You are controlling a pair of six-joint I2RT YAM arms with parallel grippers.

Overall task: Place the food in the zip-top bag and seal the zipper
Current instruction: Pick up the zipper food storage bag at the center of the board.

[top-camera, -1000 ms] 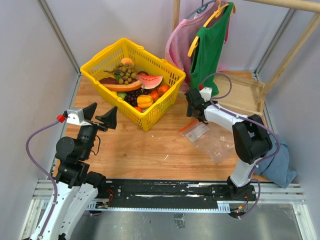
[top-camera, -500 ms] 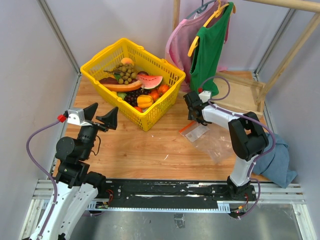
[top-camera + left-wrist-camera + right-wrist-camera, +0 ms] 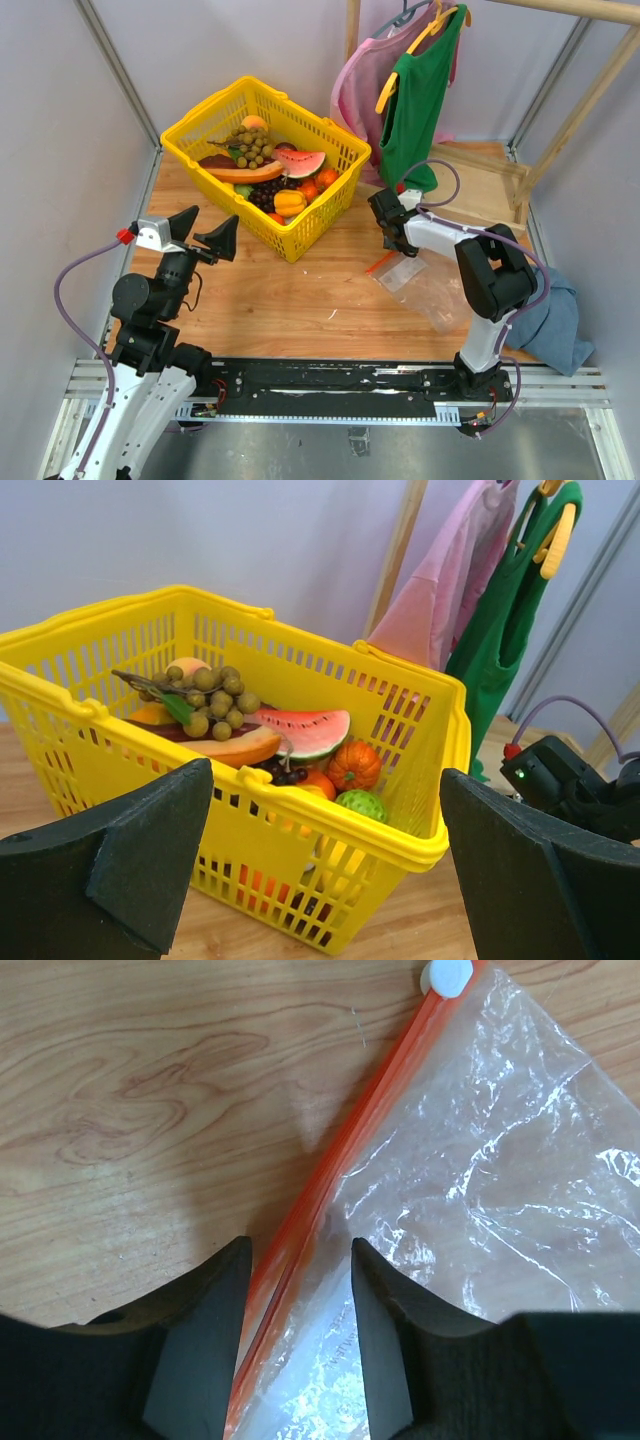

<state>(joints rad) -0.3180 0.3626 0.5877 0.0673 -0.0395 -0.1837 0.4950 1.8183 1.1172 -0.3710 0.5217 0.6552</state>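
The clear zip-top bag (image 3: 432, 288) lies flat on the wooden table, right of the yellow basket (image 3: 205, 118). In the right wrist view its orange-red zipper (image 3: 352, 1138) runs diagonally down between my right gripper (image 3: 300, 1260) fingers, which straddle the strip with a narrow gap still showing. The bag film (image 3: 490, 1180) spreads out to the right. The food sits in the basket: a grape bunch (image 3: 205, 700), a green bumpy ball (image 3: 360, 803), an orange piece (image 3: 353, 765) and a watermelon slice. My left gripper (image 3: 320, 880) hovers open in front of the basket rim (image 3: 330, 818), holding nothing.
A pink and a green garment (image 3: 415, 90) hang from a wooden rack behind the bag. A blue cloth (image 3: 555, 325) lies at the table's right edge. A white slider tab (image 3: 446, 977) sits at the zipper's far end. Metal frame posts line both sides.
My right gripper has narrowed its jaws around the bag's zipper edge and shifted slightly; the bag's near corner has moved a little. The left arm has stayed still.
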